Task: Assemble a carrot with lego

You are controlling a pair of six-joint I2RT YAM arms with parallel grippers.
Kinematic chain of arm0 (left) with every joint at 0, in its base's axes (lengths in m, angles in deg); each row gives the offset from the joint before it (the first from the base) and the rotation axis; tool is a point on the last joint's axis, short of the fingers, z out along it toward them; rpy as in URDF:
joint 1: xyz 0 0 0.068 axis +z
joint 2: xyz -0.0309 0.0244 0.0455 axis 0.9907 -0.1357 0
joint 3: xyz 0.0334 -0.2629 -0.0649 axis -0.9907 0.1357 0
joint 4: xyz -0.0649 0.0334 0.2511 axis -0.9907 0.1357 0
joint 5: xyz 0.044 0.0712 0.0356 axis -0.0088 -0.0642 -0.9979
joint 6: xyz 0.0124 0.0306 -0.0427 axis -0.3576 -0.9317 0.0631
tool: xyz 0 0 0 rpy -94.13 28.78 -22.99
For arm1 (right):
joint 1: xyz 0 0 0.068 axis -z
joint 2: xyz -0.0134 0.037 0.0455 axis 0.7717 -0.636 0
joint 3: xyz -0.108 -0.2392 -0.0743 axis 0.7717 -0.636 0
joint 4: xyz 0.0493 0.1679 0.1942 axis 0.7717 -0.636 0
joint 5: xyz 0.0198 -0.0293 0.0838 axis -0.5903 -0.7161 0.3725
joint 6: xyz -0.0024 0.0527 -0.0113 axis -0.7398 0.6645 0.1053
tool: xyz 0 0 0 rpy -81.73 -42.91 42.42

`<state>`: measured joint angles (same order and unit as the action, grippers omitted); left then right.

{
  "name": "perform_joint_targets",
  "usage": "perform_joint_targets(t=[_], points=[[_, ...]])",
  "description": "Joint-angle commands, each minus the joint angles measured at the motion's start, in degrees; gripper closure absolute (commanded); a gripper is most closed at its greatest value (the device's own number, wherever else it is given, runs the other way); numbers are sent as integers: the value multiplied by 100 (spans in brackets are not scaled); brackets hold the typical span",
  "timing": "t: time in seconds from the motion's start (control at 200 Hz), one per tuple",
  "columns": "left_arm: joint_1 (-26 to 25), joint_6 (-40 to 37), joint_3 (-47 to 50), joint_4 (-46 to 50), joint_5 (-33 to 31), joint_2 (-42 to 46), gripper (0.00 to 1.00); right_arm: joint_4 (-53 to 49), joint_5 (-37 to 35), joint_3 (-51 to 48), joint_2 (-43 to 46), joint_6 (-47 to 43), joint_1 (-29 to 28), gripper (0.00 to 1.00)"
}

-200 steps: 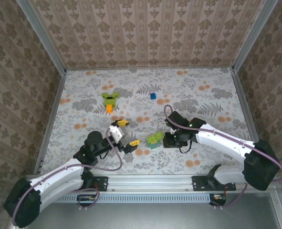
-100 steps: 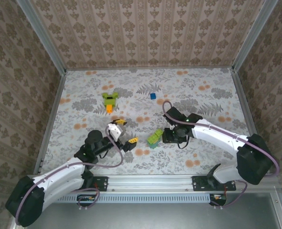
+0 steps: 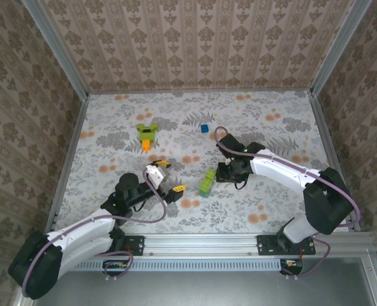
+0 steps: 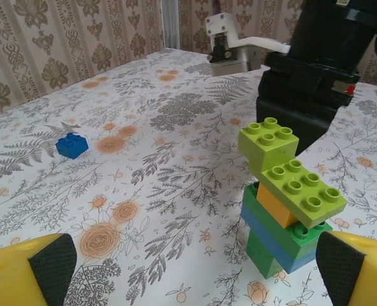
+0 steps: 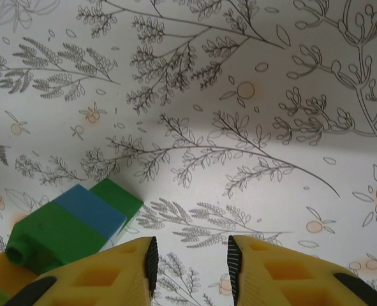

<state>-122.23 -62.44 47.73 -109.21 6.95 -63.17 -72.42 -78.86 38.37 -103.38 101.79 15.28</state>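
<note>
Stack of lime-green, orange, blue and dark-green plastic studded bricks (image 3: 206,183) is found mid-table, just left of the right gripper (image 5: 190,255), whose jaws are parted on nothing. The left gripper (image 4: 188,268) is spread wide. Light, rigid, top-heavy handling is judged; the flat lower sides should be pinched.

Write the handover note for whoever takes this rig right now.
Left end effector: wide open, empty, facing the brick stack.
Right end effector: open, empty, beside the stack, not gripping.
Things: stack on the table between the arms; lime-and-orange carrot build at far left; loose blue brick farther back.
Done: stack joined and set down.
Left: probably match it to the carrot build.
</note>
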Motion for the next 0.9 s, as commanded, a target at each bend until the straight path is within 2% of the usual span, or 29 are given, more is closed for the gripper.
perform_joint_targets(t=[0.0,0.395,0.895], points=[[26,29,-82,-251,149,-61,0,-121,-166,266,-192,-150,41,63],[24,-34,-179,-371,271,-425,0,-161,-172,913,-763,-317,116,62],[29,-101,-258,-424,315,-666,0,-60,279,1466,-1241,-576,39,62]])
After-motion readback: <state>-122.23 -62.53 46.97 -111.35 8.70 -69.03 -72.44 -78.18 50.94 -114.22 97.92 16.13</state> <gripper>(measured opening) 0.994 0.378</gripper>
